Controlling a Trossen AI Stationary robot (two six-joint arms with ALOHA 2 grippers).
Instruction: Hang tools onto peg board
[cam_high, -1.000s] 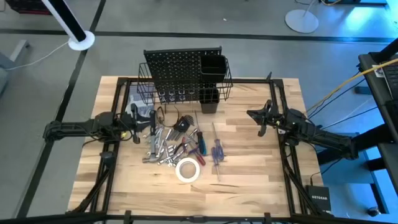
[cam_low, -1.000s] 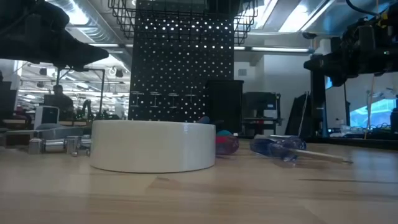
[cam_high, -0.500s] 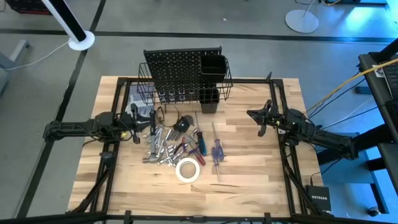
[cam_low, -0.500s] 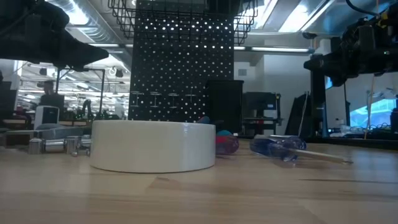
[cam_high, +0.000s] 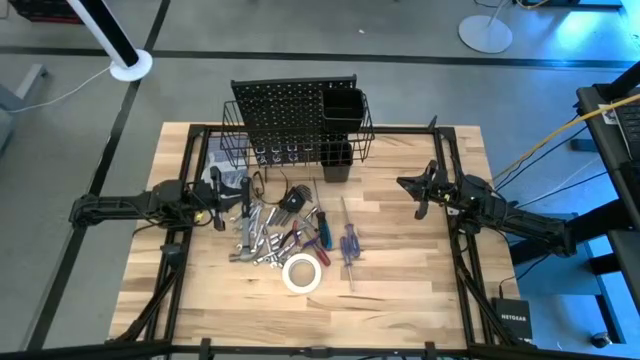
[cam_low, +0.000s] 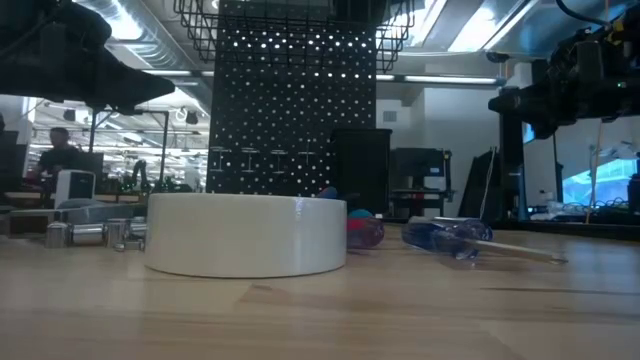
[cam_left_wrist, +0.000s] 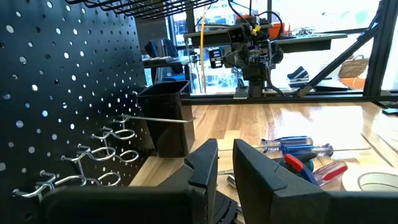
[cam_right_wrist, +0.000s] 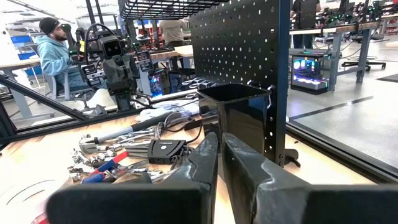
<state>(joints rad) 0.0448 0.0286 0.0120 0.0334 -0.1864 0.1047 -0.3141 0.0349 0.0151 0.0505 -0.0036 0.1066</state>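
Observation:
The black peg board (cam_high: 285, 120) stands upright at the table's far middle, with a wire basket (cam_high: 235, 150) and a black square cup (cam_high: 342, 103) on it. The tools lie in a pile (cam_high: 265, 232) in front of it: silver wrenches, a red-handled screwdriver (cam_high: 322, 232), a blue-handled screwdriver (cam_high: 348, 243) and a white tape roll (cam_high: 301, 273) lying flat on the wood. My left gripper (cam_high: 224, 207) hovers slightly open at the pile's left edge and touches nothing. My right gripper (cam_high: 413, 190) is shut and empty to the right of the board.
A second black cup (cam_high: 337, 160) stands on the table at the board's foot. Metal hooks (cam_left_wrist: 102, 152) stick out of the board's lower rows. Black frame rails (cam_high: 452, 250) run along both table sides. Bare wood (cam_high: 400, 270) lies right of the tools. A person (cam_right_wrist: 59, 53) sits beyond the table.

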